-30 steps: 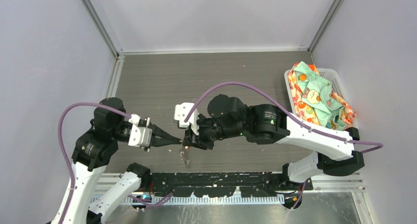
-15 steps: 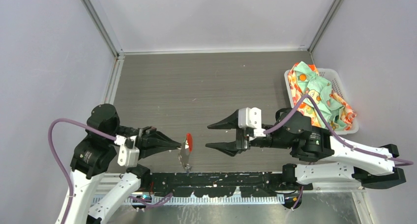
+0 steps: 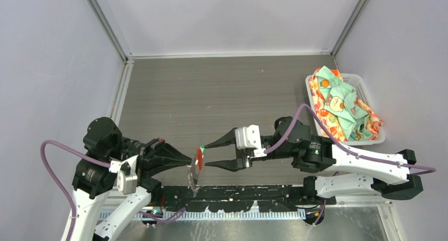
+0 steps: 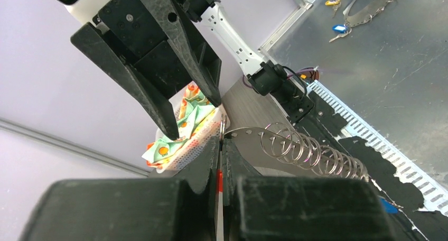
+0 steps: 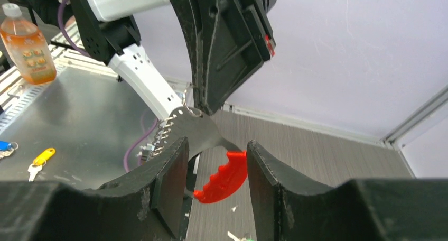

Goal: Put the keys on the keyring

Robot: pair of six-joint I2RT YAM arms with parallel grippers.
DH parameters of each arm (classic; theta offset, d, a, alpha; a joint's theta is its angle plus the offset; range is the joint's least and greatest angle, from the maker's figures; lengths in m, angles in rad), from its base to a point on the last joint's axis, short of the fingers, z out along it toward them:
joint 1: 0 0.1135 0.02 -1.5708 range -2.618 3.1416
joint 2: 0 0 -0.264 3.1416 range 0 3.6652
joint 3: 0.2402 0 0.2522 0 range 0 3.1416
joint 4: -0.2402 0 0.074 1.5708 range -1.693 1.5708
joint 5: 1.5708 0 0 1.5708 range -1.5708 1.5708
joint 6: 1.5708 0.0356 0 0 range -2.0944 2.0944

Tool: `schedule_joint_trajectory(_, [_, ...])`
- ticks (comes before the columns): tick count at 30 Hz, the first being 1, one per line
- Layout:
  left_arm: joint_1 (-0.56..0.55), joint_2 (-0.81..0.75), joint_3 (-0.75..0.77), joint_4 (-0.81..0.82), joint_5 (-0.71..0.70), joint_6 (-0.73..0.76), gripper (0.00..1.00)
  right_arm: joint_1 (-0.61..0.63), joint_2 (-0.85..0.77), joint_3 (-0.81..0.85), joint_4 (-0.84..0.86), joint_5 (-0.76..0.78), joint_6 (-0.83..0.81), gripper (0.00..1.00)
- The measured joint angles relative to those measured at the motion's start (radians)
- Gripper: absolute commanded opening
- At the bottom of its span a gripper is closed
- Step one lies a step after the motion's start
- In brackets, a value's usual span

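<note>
The keyring [image 3: 198,159], a flat silvery strip with a red ridged grip and a row of wire rings, hangs edge-on over the table's near edge. My left gripper [image 3: 188,160] is shut on it; in the left wrist view the strip and rings [image 4: 301,148] stick out past the gripper [image 4: 221,143]. My right gripper [image 3: 207,155] stands open with its fingertips just short of the red grip [image 5: 224,177], which lies close to one finger [image 5: 264,167]. A blue-headed key [image 5: 4,147] and a yellow-headed key [image 5: 41,159] lie on the steel shelf, far from both grippers.
A white basket [image 3: 359,82] holding patterned cloth [image 3: 341,106] sits at the right wall. An orange drink bottle [image 5: 26,40] stands beyond the steel shelf. A black rail [image 3: 238,196] runs along the table's near edge below the grippers.
The right gripper opened off the keyring, pulled away to the right, then came back open to just short of the red grip. The left arm drew back and up, still holding the keyring.
</note>
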Motion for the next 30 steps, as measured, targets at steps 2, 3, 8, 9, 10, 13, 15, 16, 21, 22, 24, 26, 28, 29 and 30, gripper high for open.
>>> schedule_joint_trajectory(2, [0.000,-0.002,0.000,0.001,0.002,0.004,0.00,0.000,0.000,-0.009,0.046,-0.016,-0.012,0.47])
schedule_joint_trajectory(3, [0.000,-0.002,0.000,0.003,0.002,0.005,0.00,0.000,0.000,-0.013,0.064,-0.022,-0.016,0.47])
schedule_joint_trajectory(8, [0.000,-0.002,0.000,0.012,0.002,0.008,0.00,0.007,0.005,-0.026,0.116,-0.042,-0.047,0.47])
schedule_joint_trajectory(9, [0.000,-0.002,0.000,0.016,0.001,0.008,0.00,0.010,0.008,-0.026,0.120,-0.045,-0.055,0.46])
schedule_joint_trajectory(10, [0.000,-0.002,0.000,0.018,0.001,0.008,0.00,0.014,0.011,-0.026,0.121,-0.047,-0.063,0.46])
schedule_joint_trajectory(13, [0.000,-0.002,0.000,0.022,0.000,0.007,0.00,0.025,0.019,-0.026,0.122,-0.051,-0.085,0.45])
schedule_joint_trajectory(15, [0.000,-0.002,0.000,0.023,0.000,0.004,0.00,0.030,0.025,-0.026,0.124,-0.053,-0.098,0.44])
schedule_joint_trajectory(16, [0.000,-0.001,0.000,0.026,-0.001,-0.001,0.00,0.033,0.031,-0.026,0.125,-0.053,-0.104,0.43])
schedule_joint_trajectory(21, [0.000,0.001,0.000,0.057,-0.004,-0.048,0.00,0.044,0.071,-0.026,0.128,-0.050,-0.134,0.37])
schedule_joint_trajectory(22, [0.000,0.001,0.000,0.061,-0.004,-0.063,0.00,0.047,0.080,-0.026,0.132,-0.044,-0.142,0.35])
schedule_joint_trajectory(24, [0.000,0.001,0.000,0.074,-0.005,-0.080,0.00,0.047,0.090,-0.026,0.139,-0.036,-0.148,0.32])
schedule_joint_trajectory(26, [0.000,0.001,0.000,0.088,-0.005,-0.098,0.00,0.048,0.093,-0.027,0.154,-0.022,-0.150,0.31])
schedule_joint_trajectory(28, [0.000,0.001,0.000,0.093,-0.005,-0.106,0.00,0.048,0.093,-0.029,0.179,-0.013,-0.150,0.30])
schedule_joint_trajectory(29, [0.000,0.001,0.000,0.098,-0.005,-0.114,0.00,0.048,0.093,-0.031,0.192,-0.009,-0.150,0.30])
schedule_joint_trajectory(30, [0.000,0.001,0.000,0.104,-0.005,-0.119,0.00,0.049,0.092,-0.034,0.203,-0.004,-0.150,0.29])
